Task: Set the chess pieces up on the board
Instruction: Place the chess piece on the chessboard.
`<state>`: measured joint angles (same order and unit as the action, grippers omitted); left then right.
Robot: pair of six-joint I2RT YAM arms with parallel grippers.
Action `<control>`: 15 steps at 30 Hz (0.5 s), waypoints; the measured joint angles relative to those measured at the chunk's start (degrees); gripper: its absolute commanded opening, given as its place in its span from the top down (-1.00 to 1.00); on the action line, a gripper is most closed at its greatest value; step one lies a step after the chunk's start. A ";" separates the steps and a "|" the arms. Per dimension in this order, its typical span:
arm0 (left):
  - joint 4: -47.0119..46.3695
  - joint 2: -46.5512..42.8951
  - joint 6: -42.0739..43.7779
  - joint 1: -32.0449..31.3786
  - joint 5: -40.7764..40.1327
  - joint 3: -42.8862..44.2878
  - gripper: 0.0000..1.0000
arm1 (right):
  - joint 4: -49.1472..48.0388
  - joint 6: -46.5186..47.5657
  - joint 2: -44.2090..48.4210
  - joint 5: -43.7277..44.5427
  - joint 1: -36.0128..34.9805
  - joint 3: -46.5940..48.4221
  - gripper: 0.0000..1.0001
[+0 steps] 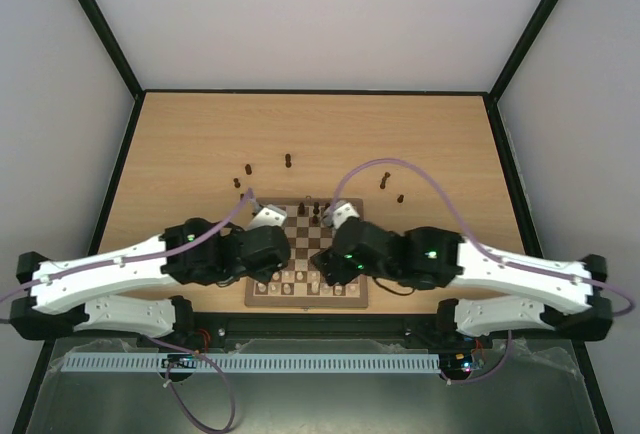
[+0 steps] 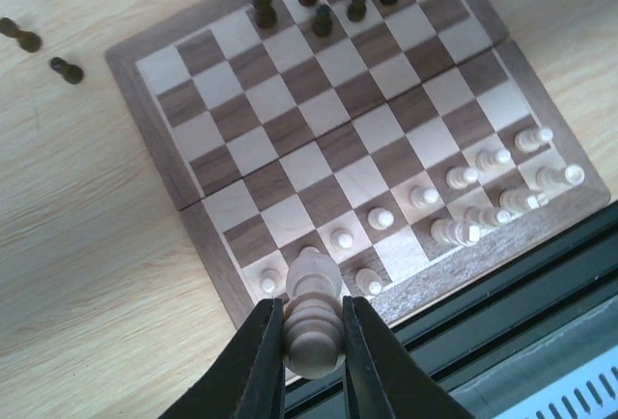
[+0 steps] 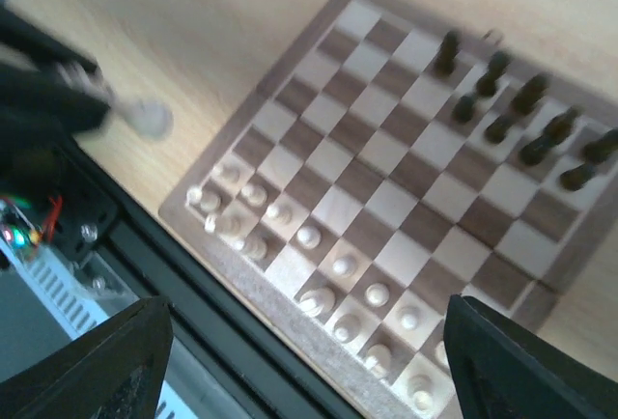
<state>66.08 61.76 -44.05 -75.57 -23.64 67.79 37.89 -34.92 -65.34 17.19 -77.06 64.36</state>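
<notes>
Hidden, top view: both arms lie across the board (image 1: 305,303). Only its far rows & near strip show, and neither pincer's jaws can be read from up there.
Blur: right wrist view is smeared, so piece types can't be told.
Cut off: left wrist view crops the far row of dark men at the frame's top edge.
L gripper (image 2: 311,305): pressed onto a pale chessman (image 2: 311,274), one finger each side of its body, by the board's near edge next to the pale rows. Can't tell whether the piece touches the board.
R gripper (image 3: 309,308): fingers (image 3: 106,371) spread wide, nothing betw. them, over the pale end of the board.
Dark chessmen (image 2: 322,21): clustered on the far rows, all toward one side. Exact count unclear.
Loose dark chessmen (image 1: 288,160): six seen standing on the tabletop beyond & beside the far edge, well apart, some to the left & some to the right.
Pale chessmen (image 2: 381,216): two rows at the near end.
Tabletop (image 1: 200,134): light wood grain, dark edging.
Walls (image 1: 300,14): plain white, w/ black posts at the corners.
Near edge: white slotted strip (image 1: 300,362) runs below the arm bases.
Cables (image 1: 390,162): purple, one looping from each arm.
</notes>
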 measured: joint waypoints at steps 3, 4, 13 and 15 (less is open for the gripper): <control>-0.81 3.76 1.57 0.00 2.03 0.52 0.85 | 0.98 -1.44 6.29 2.49 1.81 -0.15 -0.71; -1.38 5.01 2.12 0.00 2.73 0.61 0.85 | 1.11 -1.73 8.24 3.15 2.62 -0.39 -0.73; -8.33 14.47 4.66 -2.23 6.14 0.55 0.85 | 2.58 -3.67 13.68 5.40 5.49 -4.68 -0.78; -10.29 15.85 4.61 -3.26 6.47 -0.02 0.85 | 3.02 -3.82 13.75 5.42 5.55 -5.40 -0.79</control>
<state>55.79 77.60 -39.44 -78.83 -17.17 67.77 40.91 -38.74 -51.59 22.61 -71.50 58.96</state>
